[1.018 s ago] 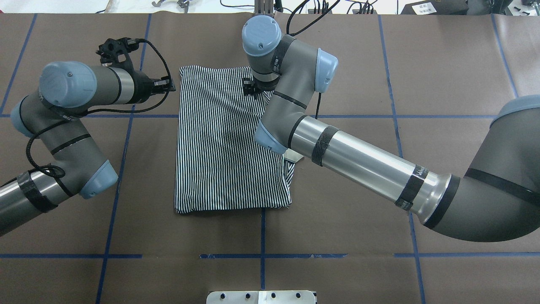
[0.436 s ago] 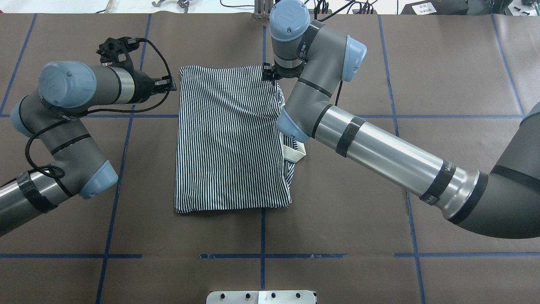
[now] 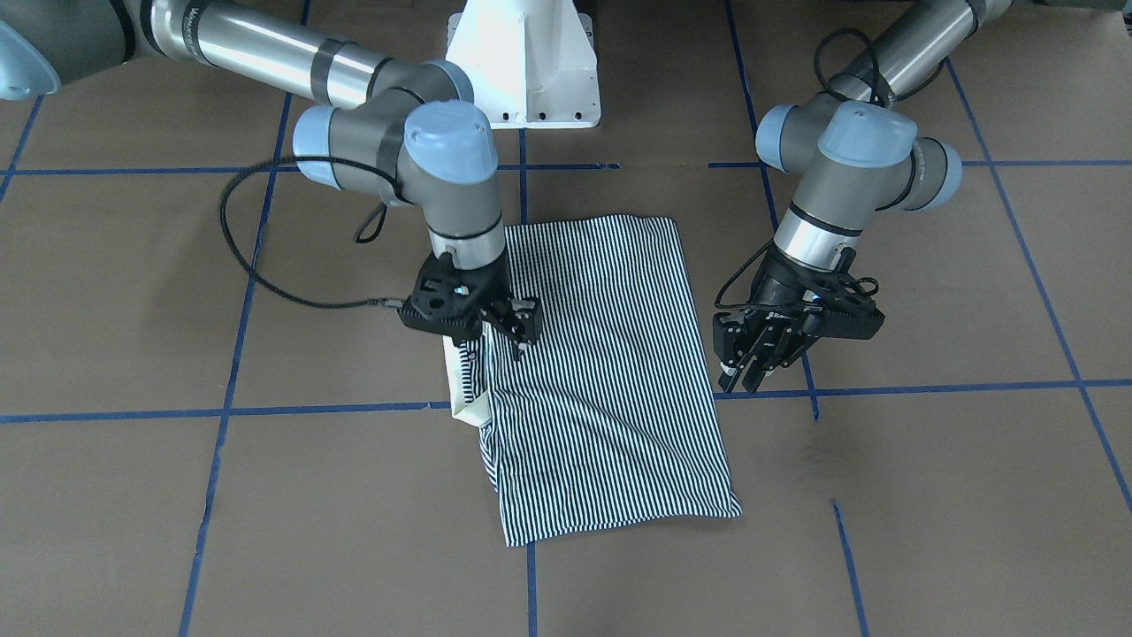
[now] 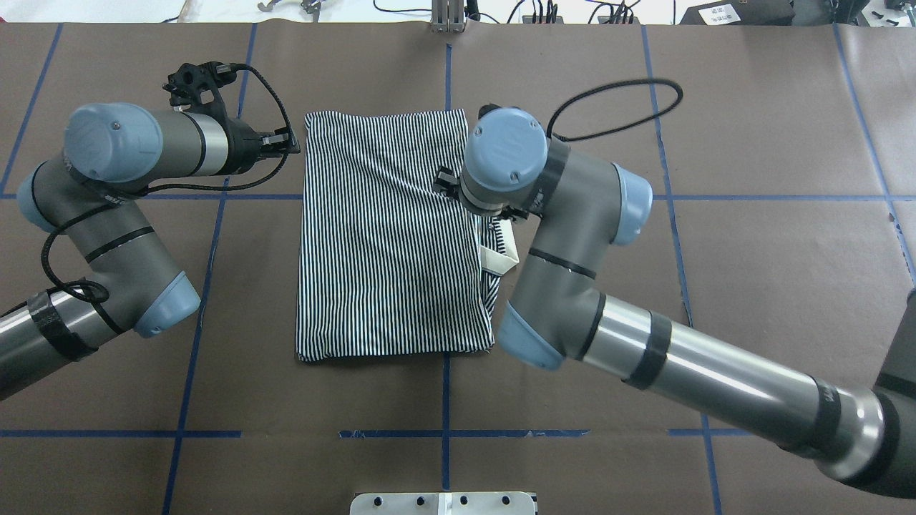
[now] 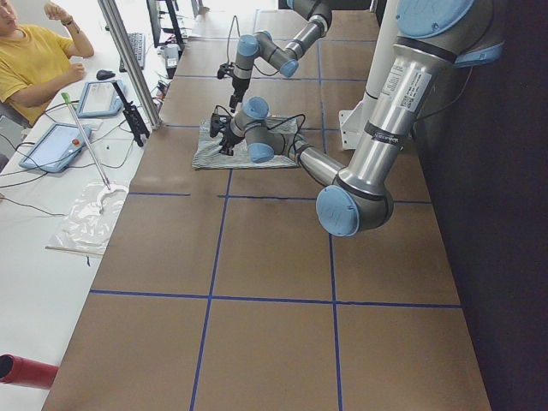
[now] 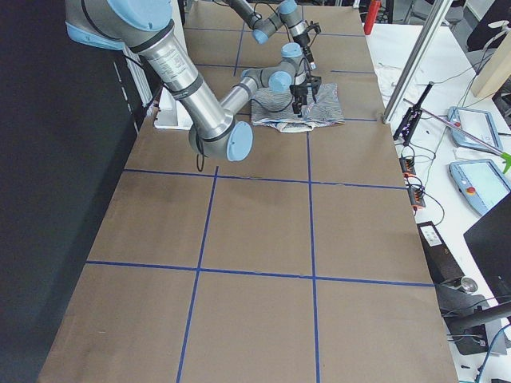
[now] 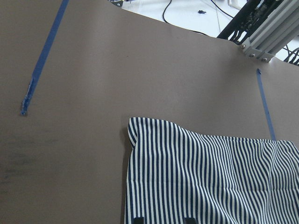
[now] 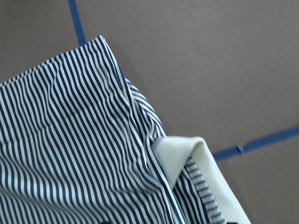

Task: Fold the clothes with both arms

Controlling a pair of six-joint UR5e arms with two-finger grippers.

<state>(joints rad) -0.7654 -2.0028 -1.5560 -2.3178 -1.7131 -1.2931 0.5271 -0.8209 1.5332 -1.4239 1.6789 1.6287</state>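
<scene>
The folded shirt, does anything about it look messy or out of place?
Yes. The cream collar sticks out past the shirt's edge on the robot's right side, breaking the neat rectangle, with loose striped layers bunched around it. Diagonal wrinkles also cross the far half.

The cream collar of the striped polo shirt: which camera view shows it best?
The right wrist-mounted view: the collar is large and unobstructed there. The front-facing and overhead views show it small at the edge of the polo shirt. The side views are too distant; the left wrist-mounted view shows only striped cloth.
</scene>
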